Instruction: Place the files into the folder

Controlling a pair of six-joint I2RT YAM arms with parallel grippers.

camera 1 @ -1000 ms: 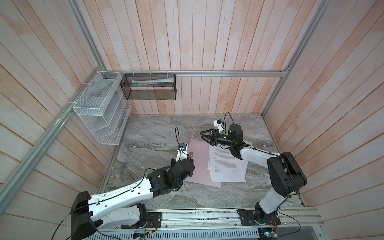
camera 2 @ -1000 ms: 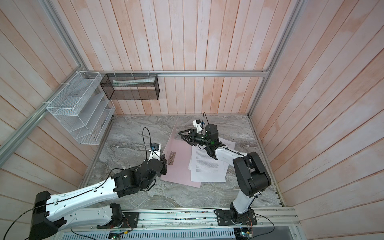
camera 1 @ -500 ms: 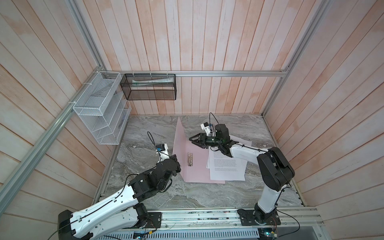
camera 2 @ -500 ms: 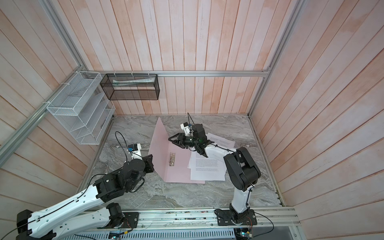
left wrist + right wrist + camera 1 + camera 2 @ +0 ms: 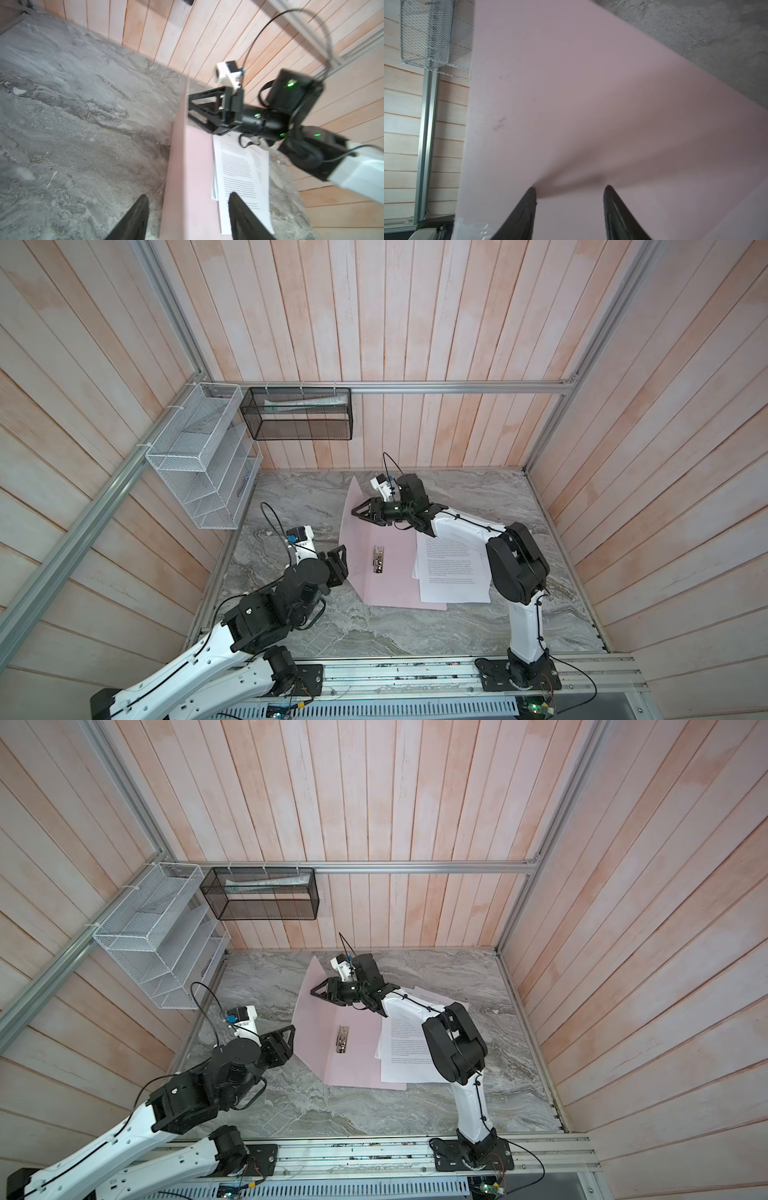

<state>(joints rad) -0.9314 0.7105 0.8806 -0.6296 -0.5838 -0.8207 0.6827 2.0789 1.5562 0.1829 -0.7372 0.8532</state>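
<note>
The pink folder [image 5: 386,589] lies open on the marble table, with its left flap raised and leaning and a silver clip [image 5: 377,559] on the inner spine. The files [image 5: 453,572], white printed sheets, rest on its right half and spill onto the table. My right gripper [image 5: 358,514] is open, its fingertips [image 5: 532,197] pressed against the inside of the raised flap [image 5: 591,104]. My left gripper [image 5: 338,560] stands open just left of the flap's lower edge. In the left wrist view the flap [image 5: 178,166] runs edge-on between my spread fingers [image 5: 143,207], untouched.
A white wire rack [image 5: 203,472] hangs on the left wall. A black mesh basket [image 5: 299,414] holding rolled paper hangs on the back wall. Bare marble table [image 5: 299,506] lies left of the folder, and wooden walls close three sides.
My left gripper has opened, let go of the folder's flap and drawn back to the left. My right gripper has moved left against the flap, which now leans further open.
</note>
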